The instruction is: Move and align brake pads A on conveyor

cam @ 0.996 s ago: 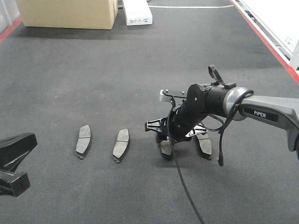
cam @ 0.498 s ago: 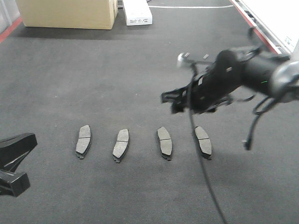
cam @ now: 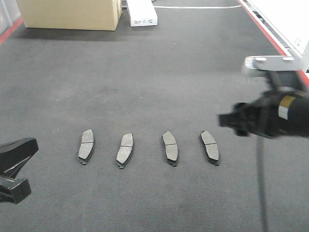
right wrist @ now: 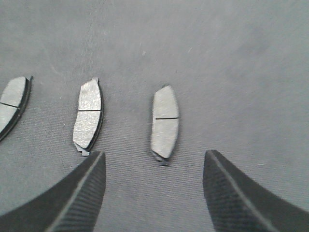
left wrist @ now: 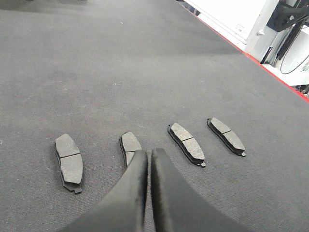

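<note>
Several brake pads A lie side by side in a row on the dark conveyor, each with its long axis running away from me. From left to right they are one pad, a second, a third and the rightmost. My right gripper hovers blurred to the right of the row, holding nothing. In the right wrist view it is open above a pad, with another pad beside it. My left gripper is shut and empty, high above the belt, off to the left of the row.
A cardboard box and a white box stand at the far end of the belt. A red rail runs along the right edge, with white equipment beyond it.
The right arm has risen from the third pad and swung away to the right, leaving that pad lying on the belt in the row. The left arm has not moved.
</note>
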Robot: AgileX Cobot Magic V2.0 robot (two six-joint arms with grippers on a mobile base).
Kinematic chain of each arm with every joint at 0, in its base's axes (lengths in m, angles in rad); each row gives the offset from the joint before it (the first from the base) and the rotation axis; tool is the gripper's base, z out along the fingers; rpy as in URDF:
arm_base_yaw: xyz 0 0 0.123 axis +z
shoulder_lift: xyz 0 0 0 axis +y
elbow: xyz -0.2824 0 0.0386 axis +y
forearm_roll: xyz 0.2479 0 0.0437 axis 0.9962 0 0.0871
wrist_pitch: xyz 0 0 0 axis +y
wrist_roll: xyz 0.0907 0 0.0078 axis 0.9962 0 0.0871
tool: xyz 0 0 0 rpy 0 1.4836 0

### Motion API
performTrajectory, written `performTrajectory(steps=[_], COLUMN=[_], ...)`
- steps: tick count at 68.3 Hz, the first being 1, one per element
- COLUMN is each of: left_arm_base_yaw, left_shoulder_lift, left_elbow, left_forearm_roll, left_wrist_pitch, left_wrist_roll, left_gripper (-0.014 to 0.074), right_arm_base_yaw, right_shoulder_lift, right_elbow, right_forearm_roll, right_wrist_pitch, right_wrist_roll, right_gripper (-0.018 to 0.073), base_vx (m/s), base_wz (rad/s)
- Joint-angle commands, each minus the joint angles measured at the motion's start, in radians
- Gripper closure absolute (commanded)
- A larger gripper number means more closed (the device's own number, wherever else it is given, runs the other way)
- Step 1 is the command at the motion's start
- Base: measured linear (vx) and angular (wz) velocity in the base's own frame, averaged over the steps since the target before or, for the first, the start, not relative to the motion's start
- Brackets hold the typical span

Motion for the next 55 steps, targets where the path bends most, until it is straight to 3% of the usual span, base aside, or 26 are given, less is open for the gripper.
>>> performTrajectory(steps=[1,39,46,55], left_arm_base_yaw=[-0.003,-0.003,-0.003,-0.003], left_shoulder_lift=[-0.001,-0.001,-0.001,-0.001], left_elbow=[-0.023,-0.023,-0.023,-0.023], left_forearm_roll=[0.003,0.003,0.003,0.003], left_wrist_pitch=[-0.058,-0.058,-0.058,-0.058], left_wrist_roll=[-0.002,-0.002,-0.002,-0.002], left_gripper=[0.0603,0.0603,0.0603,0.0603], right_arm_base_yaw=[-0.004,-0.004,-0.004,-0.004], right_shoulder_lift=[-0.132,-0.749,-0.81,-0.839], right_elbow=[0.032,0.391,0.417,0.417], right_forearm_roll=[-0.054,-0.159,-0.158,-0.158], right_wrist_pitch=[-0.083,-0.179,-0.192,-0.192], right_wrist_roll=[0.004,0.003,0.003,0.003], right_gripper=[0.0126,0.0132,0.019,0.0348], base_vx=[0.0,0.0,0.0,0.0], base_wz=[0.0,0.0,0.0,0.0])
